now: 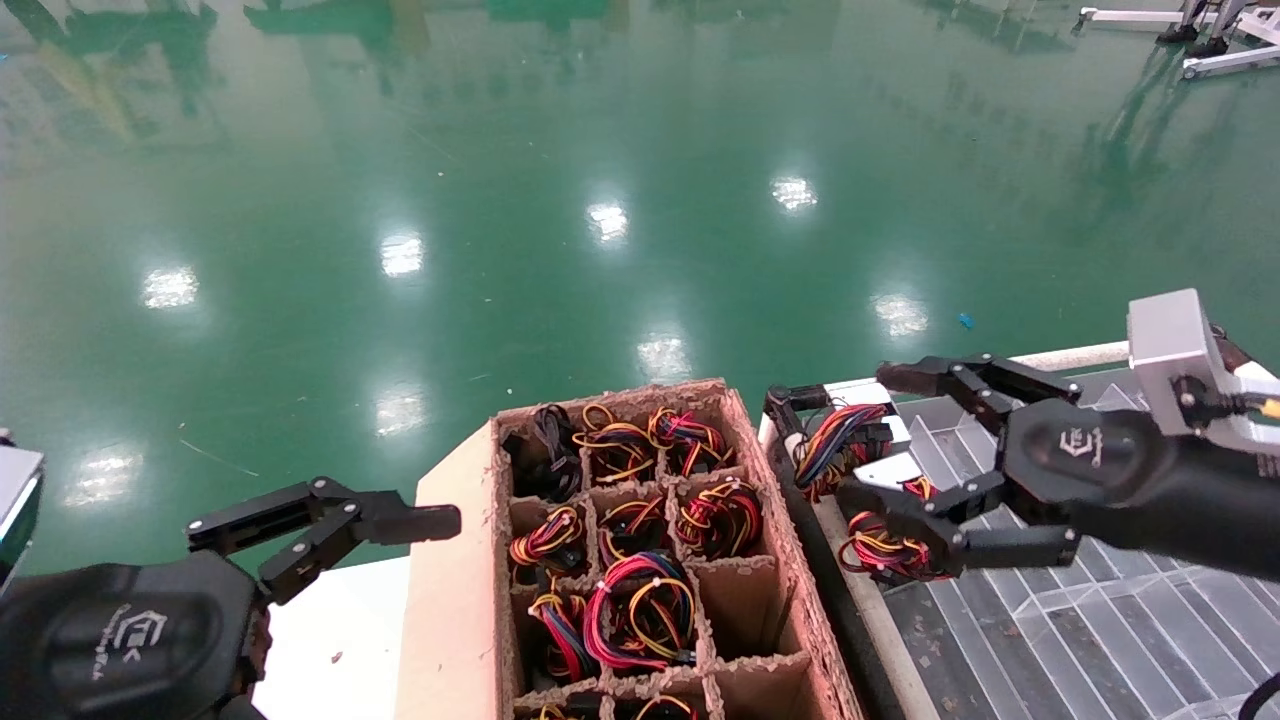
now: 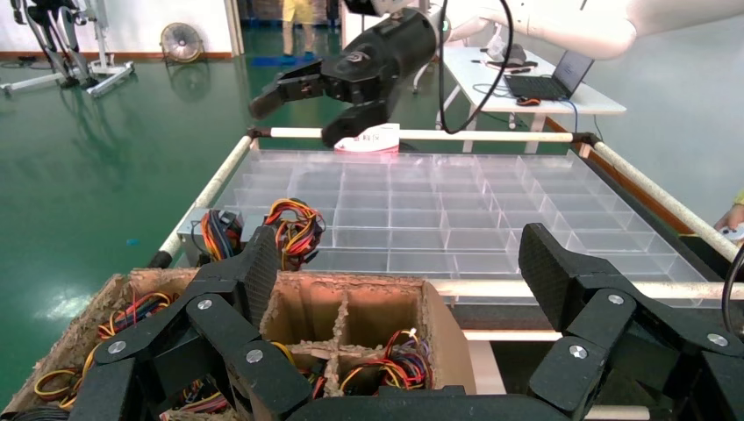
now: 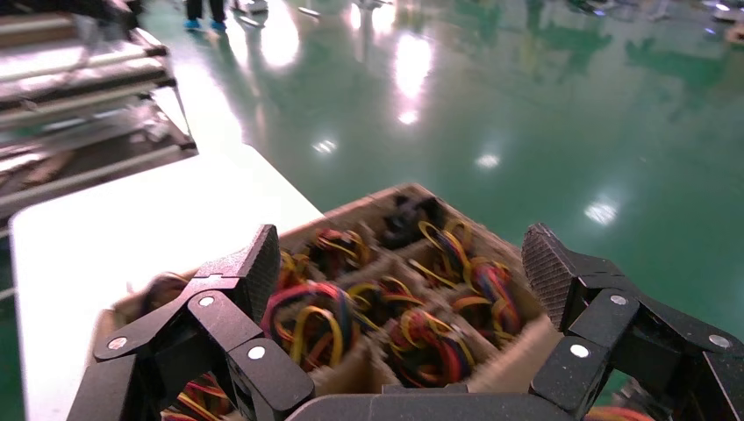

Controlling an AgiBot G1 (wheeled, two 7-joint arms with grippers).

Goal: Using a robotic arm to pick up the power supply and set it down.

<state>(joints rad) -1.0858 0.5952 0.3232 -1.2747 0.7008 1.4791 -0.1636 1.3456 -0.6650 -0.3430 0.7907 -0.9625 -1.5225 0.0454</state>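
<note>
Green floor behind; right gripper spread empty above two power supplies; left gripper spread beside cardboard crate.

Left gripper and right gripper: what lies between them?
In the head view, the box, with wire bundles in its cells, lies between the left gripper and the right gripper.

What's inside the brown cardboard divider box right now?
The brown cardboard divider box holds coiled wire bundles, mostly red, yellow and black, in most cells; two cells on its right side look empty. The metal units beneath the wires are hidden, and the nearest row is cut off.
</note>
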